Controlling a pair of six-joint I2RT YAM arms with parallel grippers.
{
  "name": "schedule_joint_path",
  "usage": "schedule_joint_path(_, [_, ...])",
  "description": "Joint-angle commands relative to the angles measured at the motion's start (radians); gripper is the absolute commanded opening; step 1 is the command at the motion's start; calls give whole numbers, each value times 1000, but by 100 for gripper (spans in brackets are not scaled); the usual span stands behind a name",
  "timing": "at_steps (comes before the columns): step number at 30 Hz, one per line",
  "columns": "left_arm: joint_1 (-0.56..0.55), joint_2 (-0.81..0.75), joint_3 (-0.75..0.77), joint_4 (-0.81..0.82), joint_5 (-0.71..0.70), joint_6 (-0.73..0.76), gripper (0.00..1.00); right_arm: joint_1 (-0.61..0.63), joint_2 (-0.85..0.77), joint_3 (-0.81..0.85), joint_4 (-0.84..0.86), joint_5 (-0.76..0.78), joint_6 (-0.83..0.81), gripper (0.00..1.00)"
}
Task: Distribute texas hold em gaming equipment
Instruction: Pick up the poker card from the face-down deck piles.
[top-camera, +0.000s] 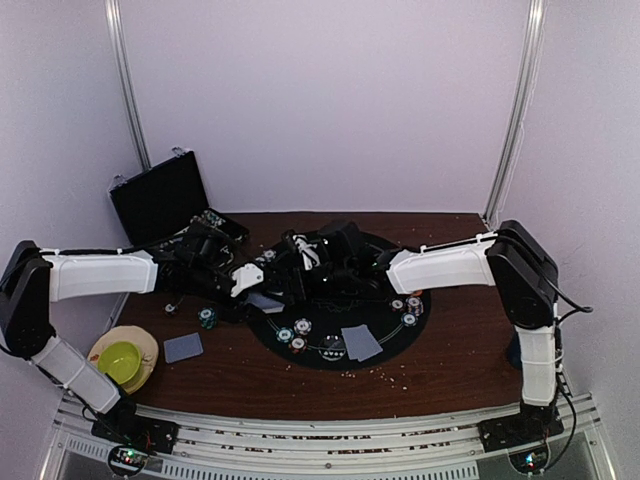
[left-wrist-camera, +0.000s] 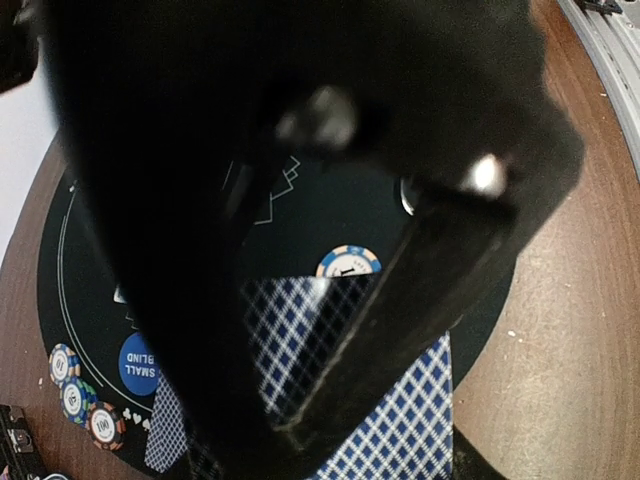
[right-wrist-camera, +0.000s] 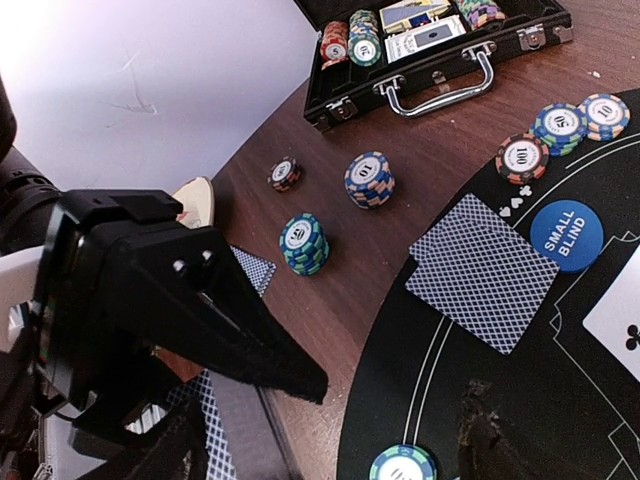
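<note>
My left gripper (left-wrist-camera: 272, 400) is shut on a stack of blue-checked playing cards (left-wrist-camera: 290, 330), held just above the mat's left edge. From the right wrist the same stack (right-wrist-camera: 222, 432) shows under the left gripper's black fingers (right-wrist-camera: 250, 350). My right gripper (right-wrist-camera: 325, 445) is open, its jaws wide on either side of that stack and of a blue-green chip (right-wrist-camera: 403, 466). Both grippers meet at the mat's left part (top-camera: 285, 275). Chip stacks (right-wrist-camera: 369, 178) (right-wrist-camera: 304, 243) stand on the wood. More chips (right-wrist-camera: 559, 125), a blue SMALL BLIND button (right-wrist-camera: 566, 235) and face-down cards (right-wrist-camera: 482, 270) lie on the mat.
The round black mat (top-camera: 375, 320) fills the table's middle. The open black case (top-camera: 165, 195) with chips and cards stands at the back left. A yellow-green bowl (top-camera: 120, 360) on a plate sits front left, a lone card (top-camera: 183, 347) beside it. A face-up card (right-wrist-camera: 615, 315) lies on the mat.
</note>
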Motion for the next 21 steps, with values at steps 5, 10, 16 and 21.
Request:
schedule_joint_path(5, [-15, -38, -13, -7, 51, 40, 52, 9, 61, 88, -82, 39, -51, 74])
schedule_joint_path(10, [-16, -38, -12, -8, 50, 40, 52, -14, 24, 30, -83, 70, -69, 61])
schedule_joint_path(16, [-16, -38, -11, -9, 51, 37, 52, -34, -16, -24, -90, 88, -86, 47])
schedule_joint_path(21, [-15, -29, -9, -8, 46, 38, 52, -35, -27, -27, -105, 71, -97, 37])
